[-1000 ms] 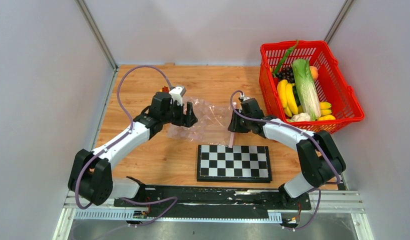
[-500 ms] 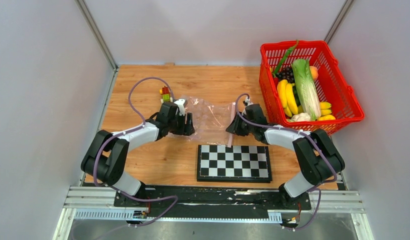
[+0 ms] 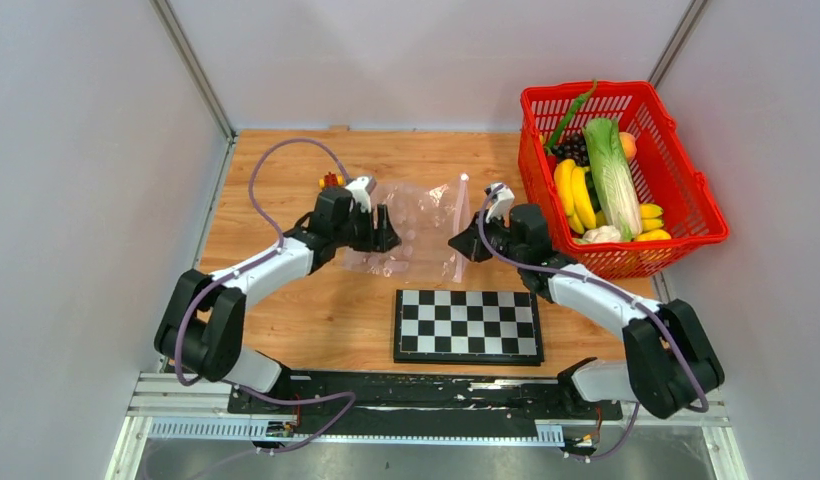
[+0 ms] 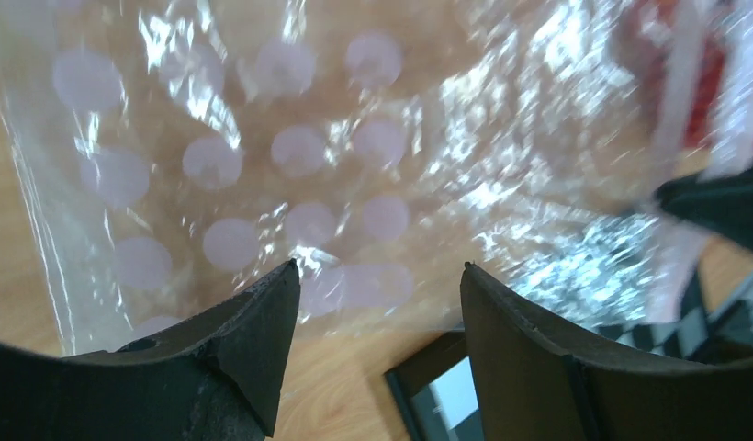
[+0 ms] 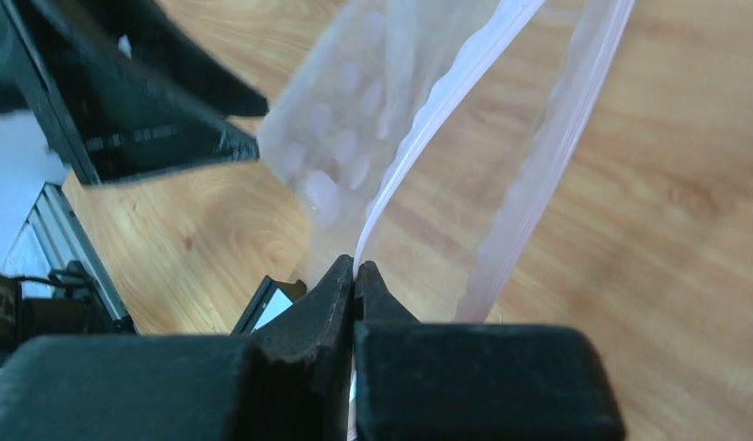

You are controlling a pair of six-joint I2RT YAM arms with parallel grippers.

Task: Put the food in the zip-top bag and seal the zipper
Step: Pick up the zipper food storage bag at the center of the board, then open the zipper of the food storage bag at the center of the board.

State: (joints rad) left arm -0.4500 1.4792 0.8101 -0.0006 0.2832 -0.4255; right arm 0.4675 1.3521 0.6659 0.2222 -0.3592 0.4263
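The clear dotted zip-top bag (image 3: 411,228) lies on the wooden table between my two grippers, its pink zipper (image 3: 459,215) edge raised on the right. My right gripper (image 3: 461,243) is shut on one lip of the zipper (image 5: 446,101) and lifts it, so the mouth stands open. My left gripper (image 3: 383,229) is open at the bag's left end; the dotted plastic (image 4: 290,175) fills its view just past the fingertips (image 4: 279,303). The food (image 3: 596,185), lettuce, bananas, grapes and a long green pod, lies in the red basket.
The red mesh basket (image 3: 686,170) stands at the back right. A chessboard (image 3: 467,326) lies in front of the bag. A small toy-brick figure (image 3: 331,181) stands behind my left gripper. Grey walls close in both sides.
My right gripper has lifted the zipper edge up and back, opening the bag's mouth. My left gripper has shifted slightly at the bag's left end.
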